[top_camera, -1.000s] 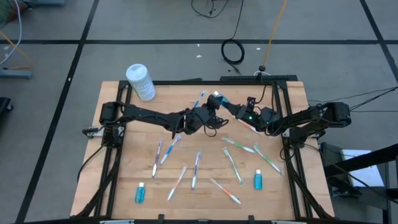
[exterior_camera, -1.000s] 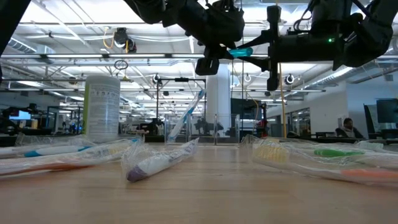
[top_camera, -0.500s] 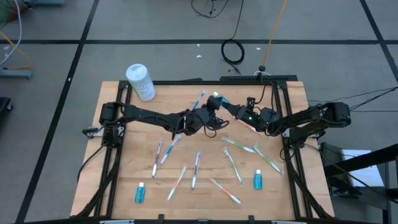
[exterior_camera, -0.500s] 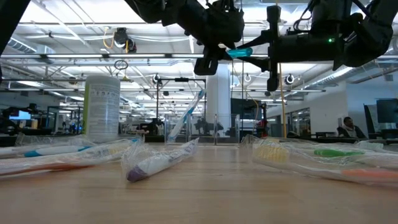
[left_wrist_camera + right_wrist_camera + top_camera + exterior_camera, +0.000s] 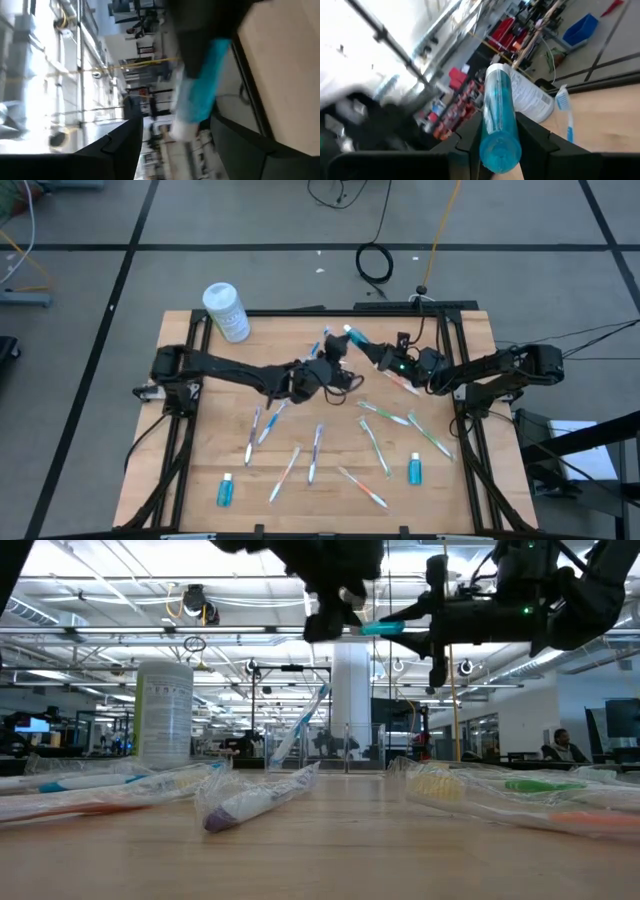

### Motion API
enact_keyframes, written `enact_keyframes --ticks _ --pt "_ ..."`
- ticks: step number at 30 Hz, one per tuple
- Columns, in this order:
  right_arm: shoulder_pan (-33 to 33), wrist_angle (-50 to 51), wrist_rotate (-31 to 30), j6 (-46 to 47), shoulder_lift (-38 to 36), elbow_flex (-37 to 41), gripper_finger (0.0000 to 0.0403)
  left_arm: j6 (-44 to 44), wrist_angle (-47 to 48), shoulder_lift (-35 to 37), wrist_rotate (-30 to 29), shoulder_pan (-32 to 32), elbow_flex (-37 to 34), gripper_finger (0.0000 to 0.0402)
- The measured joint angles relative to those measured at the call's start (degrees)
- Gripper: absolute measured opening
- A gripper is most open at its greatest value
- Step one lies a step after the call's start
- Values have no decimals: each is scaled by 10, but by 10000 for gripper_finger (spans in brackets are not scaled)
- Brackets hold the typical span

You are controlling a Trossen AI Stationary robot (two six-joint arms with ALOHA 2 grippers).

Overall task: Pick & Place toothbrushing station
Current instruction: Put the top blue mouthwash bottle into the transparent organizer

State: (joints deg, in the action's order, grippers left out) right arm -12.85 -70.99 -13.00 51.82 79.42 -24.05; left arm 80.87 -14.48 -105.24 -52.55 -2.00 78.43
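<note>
Clear toothbrushing station (image 5: 297, 750) barely discernible near the table's (image 5: 200, 470) far edge, a blue toothbrush (image 5: 305, 720) leaning in it, right gripper (image 5: 372, 351) clamped on a blue tube (image 5: 497, 118), left gripper (image 5: 322, 366) finger spread unclear.

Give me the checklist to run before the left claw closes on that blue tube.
1. Right claw grips the blue tube: ok, shut on it, held high above the table.
2. Left claw ready to receive: ok, fingers apart, the tube's white-capped end between them.
3. Left fingers touching the tube: cannot tell.
4. Toothbrushing station upright: ok, standing with a toothbrush leaning in it.
5. Station free of both claws: ok, both are well above it in the low view.
</note>
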Motion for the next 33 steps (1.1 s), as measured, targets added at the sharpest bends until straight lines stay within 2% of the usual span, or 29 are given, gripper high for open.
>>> enact_keyframes --ticks 2,5,7,10,13,15,17,21,25,33 --pt "-5 5 21 -22 0 0 89 -78 77 40 23 7 0 239" --pt "-7 15 43 -62 0 0 89 -229 216 106 92 23 0 239" --pt "-7 25 52 -109 0 0 89 -342 309 153 166 42 0 239" --pt "-7 58 58 -173 0 1 89 -474 412 211 309 83 0 239" --pt "-7 77 70 -185 0 1 89 -559 457 245 457 129 -1 239" --pt "-7 77 98 -194 0 1 89 -596 449 256 538 154 -13 239" --pt "-7 70 151 -199 0 1 89 -624 421 259 603 173 -31 239" --pt "-7 59 238 -198 0 1 89 -685 338 256 678 188 -84 239" --pt "-7 61 266 -217 0 1 89 -734 244 253 706 177 -138 239" --pt "-6 61 277 -261 0 1 89 -787 101 254 697 139 -205 239"
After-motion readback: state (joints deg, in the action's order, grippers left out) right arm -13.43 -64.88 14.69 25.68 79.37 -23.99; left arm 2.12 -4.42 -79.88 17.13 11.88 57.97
